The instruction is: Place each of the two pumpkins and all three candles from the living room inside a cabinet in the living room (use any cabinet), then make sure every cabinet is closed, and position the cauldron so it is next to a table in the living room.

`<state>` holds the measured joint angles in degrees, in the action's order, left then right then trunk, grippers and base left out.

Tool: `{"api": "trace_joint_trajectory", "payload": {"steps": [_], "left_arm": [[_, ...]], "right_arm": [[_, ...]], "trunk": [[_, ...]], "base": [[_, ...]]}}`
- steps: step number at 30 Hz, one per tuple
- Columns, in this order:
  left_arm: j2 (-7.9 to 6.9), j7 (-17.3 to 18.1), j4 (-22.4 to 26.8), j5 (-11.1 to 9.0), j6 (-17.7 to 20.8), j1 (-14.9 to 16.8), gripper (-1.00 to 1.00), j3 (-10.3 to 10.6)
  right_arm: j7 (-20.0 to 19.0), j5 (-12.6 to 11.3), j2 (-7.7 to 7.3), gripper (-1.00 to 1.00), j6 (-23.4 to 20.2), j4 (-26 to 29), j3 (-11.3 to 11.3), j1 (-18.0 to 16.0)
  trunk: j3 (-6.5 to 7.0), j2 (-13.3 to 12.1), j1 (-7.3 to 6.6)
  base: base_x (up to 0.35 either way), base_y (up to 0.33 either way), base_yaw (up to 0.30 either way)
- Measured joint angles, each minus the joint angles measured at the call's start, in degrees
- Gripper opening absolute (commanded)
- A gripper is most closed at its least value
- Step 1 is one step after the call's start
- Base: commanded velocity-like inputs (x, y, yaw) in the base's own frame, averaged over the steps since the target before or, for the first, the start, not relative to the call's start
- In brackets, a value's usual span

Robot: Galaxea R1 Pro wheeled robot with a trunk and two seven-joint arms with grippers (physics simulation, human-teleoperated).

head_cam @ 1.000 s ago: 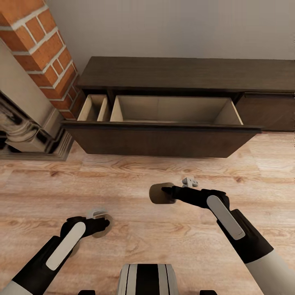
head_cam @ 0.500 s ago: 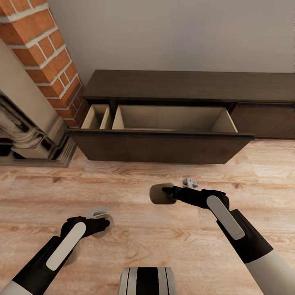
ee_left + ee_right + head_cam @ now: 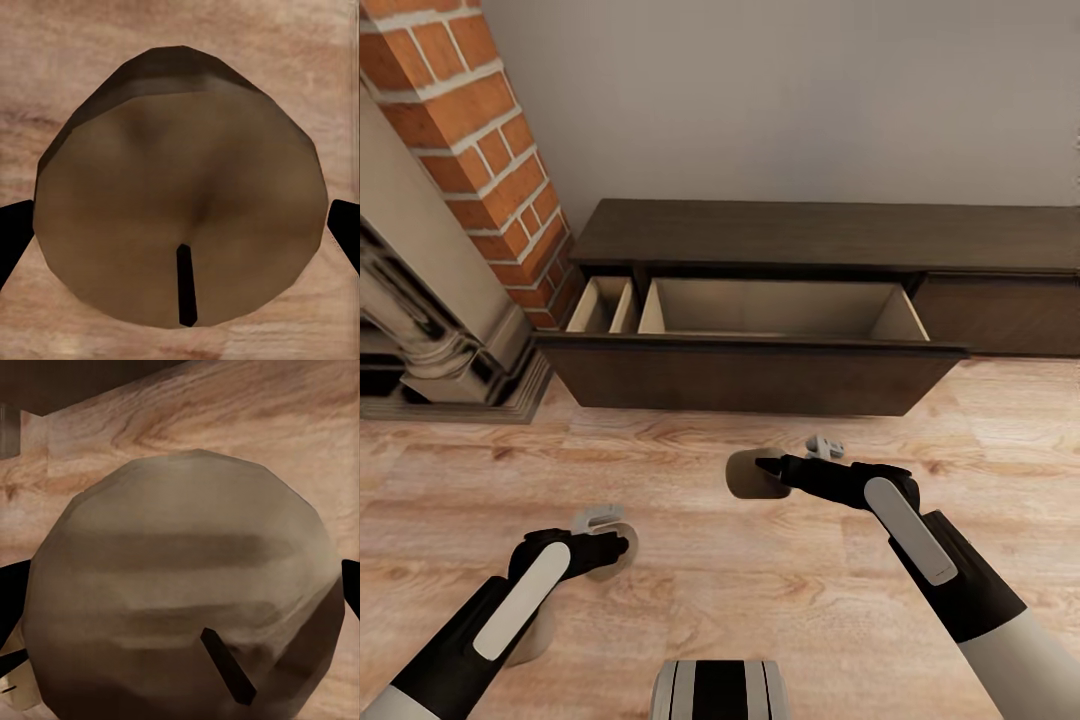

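The robot faces the cabinet (image 3: 830,232), a long, low, dark brown one against the grey wall, w/ a brick fireplace (image 3: 455,160) beside its left end. Its big drawer (image 3: 760,345) is pulled out, & you can see the pale tan inside, split into a small part on the left & a wide part on the right. Nothing can be seen in either part. The drawer front further right is flush w/ the cabinet. The left gripper (image 3: 610,545) is low over the wood floor (image 3: 690,580), closed around a round tan candle (image 3: 615,550). In the left wrist view this candle (image 3: 180,202) sits between the two dark fingertips (image 3: 15,232), w/ a short black wick on its flat end. The right gripper (image 3: 765,468) is higher up & nearer the cabinet, & it grips another tan candle (image 3: 748,474). In the right wrist view that candle (image 3: 184,585) looks round & stripy, also w/ a black wick, & the fingers press on both sides. Both candles are held well apart from the open drawer, out over the floor.
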<state>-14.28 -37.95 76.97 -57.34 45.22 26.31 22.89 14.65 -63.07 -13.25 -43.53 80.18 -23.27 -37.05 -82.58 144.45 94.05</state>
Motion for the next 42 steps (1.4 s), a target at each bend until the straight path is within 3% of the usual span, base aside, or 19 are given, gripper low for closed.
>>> {"api": "trace_joint_trajectory", "payload": {"steps": [9,14,17,18,19,21,22,27,32,42], "left_arm": [[0.39,-0.23,0.24,0.04,-0.01,0.00,-1.00,0.00],[0.44,-0.56,0.38,0.05,0.07,-0.02,-1.00,0.00],[0.44,-0.57,0.26,-0.42,0.30,0.00,-1.00,-0.07],[0.45,-0.42,0.43,-0.76,0.72,-0.01,-1.00,-0.28],[0.44,-0.38,0.47,-0.99,0.87,-0.01,-1.00,-0.44],[0.40,-0.32,0.47,-1.68,1.17,0.01,-1.00,-0.61],[0.38,-0.31,0.48,-2.20,1.51,-0.01,-1.00,-0.70],[0.16,-0.36,0.77,-4.82,4.21,0.01,-1.00,-1.25],[0.25,-0.37,0.83,-5.25,4.79,0.00,-1.00,-3.02],[0.35,-0.37,0.75,-5.13,4.85,0.00,-1.00,-2.96]], "right_arm": [[0.07,0.05,-0.05,-1.00,-0.13,-0.21,0.03,0.00],[0.90,0.32,0.08,-1.00,-0.87,-3.49,0.10,0.01],[5.66,0.00,0.10,-1.00,-4.00,-5.45,0.16,0.02],[11.84,-0.67,0.15,-1.00,-7.60,-5.63,0.84,0.03],[14.81,1.57,0.12,-1.00,-9.07,-5.45,1.26,0.01],[17.73,-1.16,0.19,-1.00,-9.46,-5.17,1.47,0.01],[18.35,-0.86,0.19,-1.00,-10.03,-5.15,1.53,0.01],[19.28,-1.72,0.21,-1.00,-10.48,-5.10,1.52,0.00],[19.39,-1.76,0.28,-1.00,-10.54,-5.15,1.51,0.01],[19.40,-1.87,0.34,-1.00,-10.54,-5.38,1.51,0.00]], "trunk": [[2.00,-0.12,-0.23],[3.10,-0.19,-0.36],[3.76,-0.23,-0.43],[3.99,-0.24,-0.46],[4.21,-0.26,-0.49],[4.65,-0.28,-0.54],[4.88,-0.30,-0.57],[5.99,-0.36,-0.70],[7.09,-0.43,-0.82],[9.31,-0.56,-1.08]], "base": [[0.000,0.000,0.000],[0.000,0.000,0.000],[0.000,0.000,0.000],[0.000,0.000,0.000],[0.000,0.000,0.000],[0.000,0.000,0.000],[0.000,0.000,0.000],[0.000,0.000,0.000],[0.000,0.000,0.000],[0.000,0.000,0.000]]}}
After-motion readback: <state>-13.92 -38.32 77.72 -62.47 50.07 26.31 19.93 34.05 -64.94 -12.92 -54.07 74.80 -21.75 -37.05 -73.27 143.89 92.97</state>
